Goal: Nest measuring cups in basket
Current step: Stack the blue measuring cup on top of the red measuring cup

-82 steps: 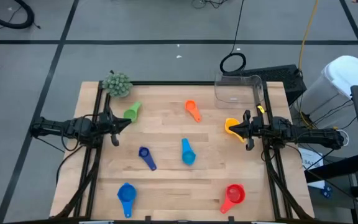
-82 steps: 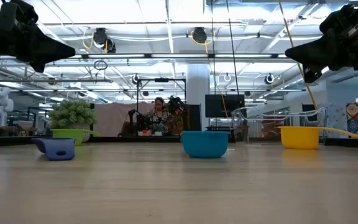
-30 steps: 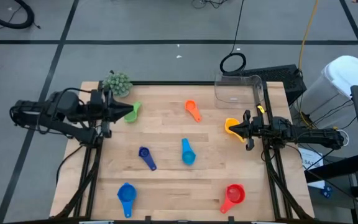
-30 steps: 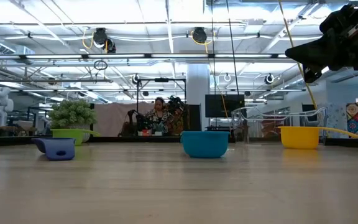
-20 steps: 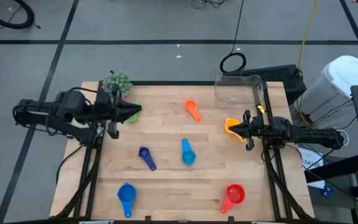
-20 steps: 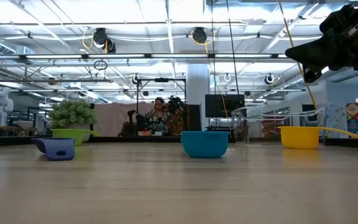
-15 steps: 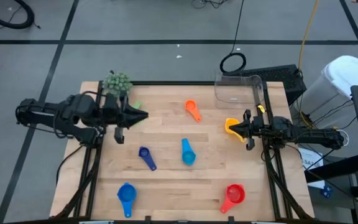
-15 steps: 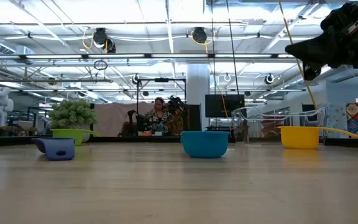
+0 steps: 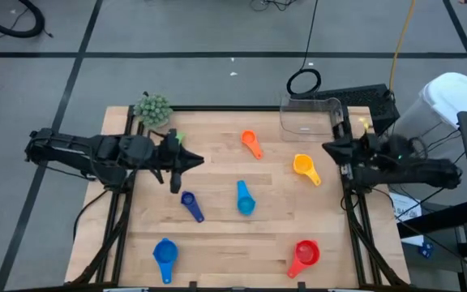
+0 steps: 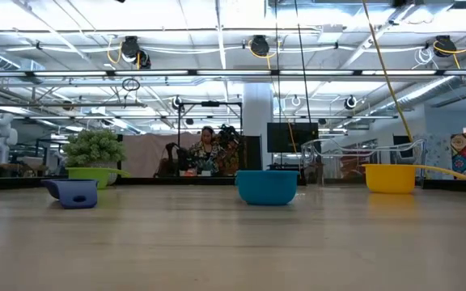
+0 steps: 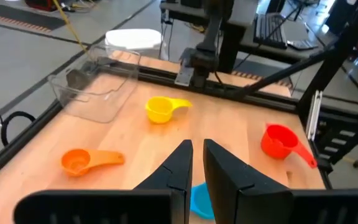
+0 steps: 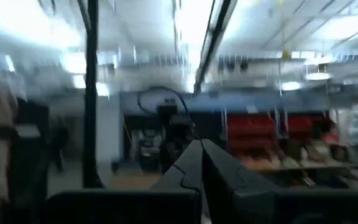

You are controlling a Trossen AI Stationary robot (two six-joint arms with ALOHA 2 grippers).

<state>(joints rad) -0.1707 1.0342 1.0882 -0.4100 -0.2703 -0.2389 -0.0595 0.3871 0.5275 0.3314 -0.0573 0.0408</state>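
Several measuring cups lie apart on the wooden table: orange [image 9: 251, 143], yellow [image 9: 304, 167], light blue [image 9: 245, 199], small dark blue [image 9: 190, 204], blue [image 9: 164, 255] and red [image 9: 305, 255]. A sliver of the green cup [image 9: 177, 138] shows beside my left arm. The clear basket [image 9: 310, 118] stands at the far right corner. My left gripper [image 9: 199, 161] hovers over the table's left half, slanting down, with a narrow gap [image 11: 195, 152] and nothing in it. My right gripper [image 9: 326, 147] is raised at the right edge, shut [image 12: 199, 147] and holding nothing.
A fuzzy grey-green ball [image 9: 152, 108] sits at the far left corner. Black frame rails run along the table's left and right edges. Bare wood lies between the scattered cups. A person shows far off in the room behind [image 10: 207, 149].
My left gripper has moved toward the table's middle and up, tipping its fingers downward, and now covers most of the green cup. My right gripper has risen and tipped upward, drawing back from over the yellow cup and leaving the low view. No cup has moved.
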